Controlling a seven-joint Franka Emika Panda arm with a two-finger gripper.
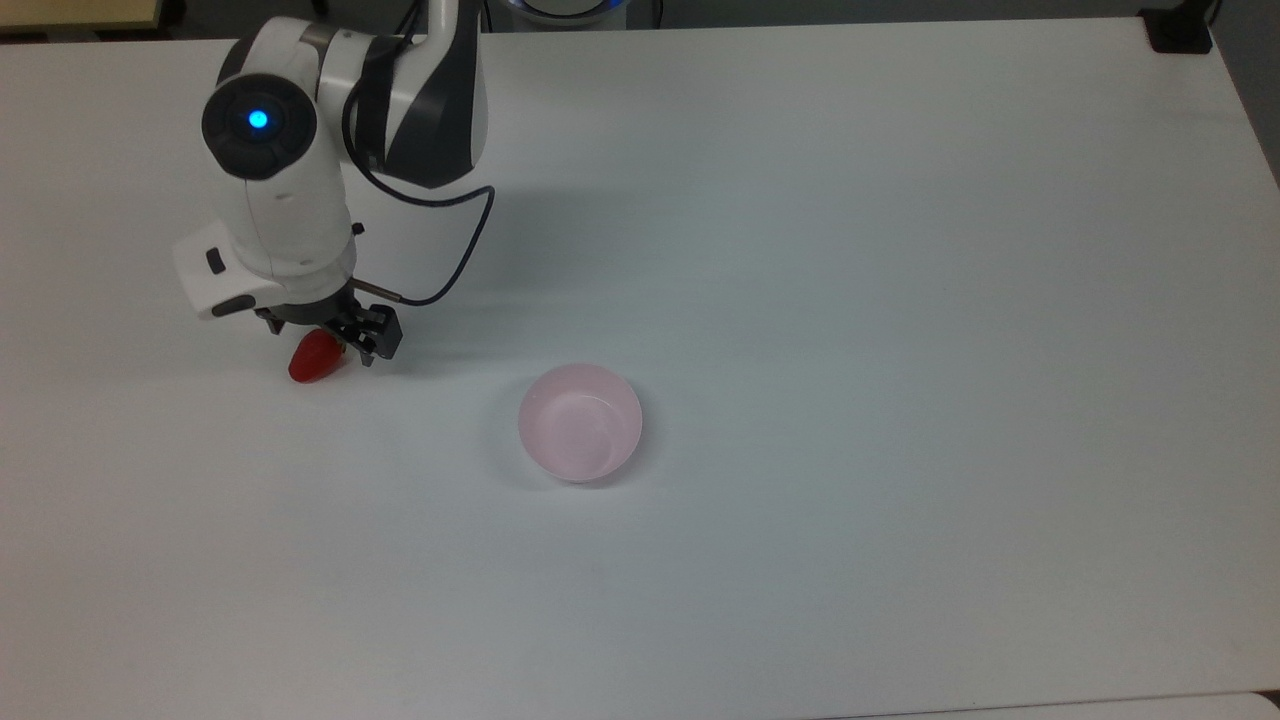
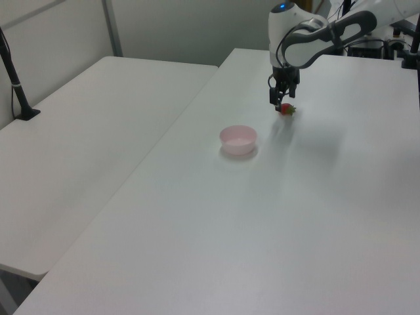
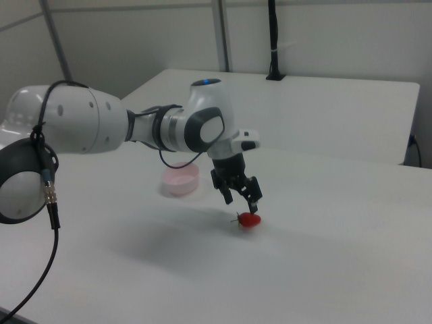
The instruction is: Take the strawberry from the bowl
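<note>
While the big white table (image 1: 900,300) takes up most of the room, a second white table (image 2: 85,151) stands just beside it on the left view's left, and pale walls rise behind both. A black post (image 3: 273,40) stands at the far edge of the other table in the right view.

Next in size comes the robot arm (image 1: 290,200), white with dark grey parts and a small blue light on top. A thin black cable (image 1: 465,250) loops from it. It bends down to the table near the top view's left.

At its end is the gripper (image 1: 335,335), black and small. Its two fingers are spread apart and hold nothing. In the right view the gripper (image 3: 243,196) hangs just above the table, a little over the fruit.

The bowl (image 1: 580,422) is round, pale pink and smooth. It sits upright on the table, well apart from the gripper, near the top view's middle. Nothing lies inside it.

Smallest is the strawberry (image 1: 312,360). It is bright red and pointed at one end, with a bit of dark green at the other end. It lies on its side on the bare table, out of the bowl, right below the spread fingers. In the right view the strawberry (image 3: 249,220) rests on the table with the fingers just above it.
</note>
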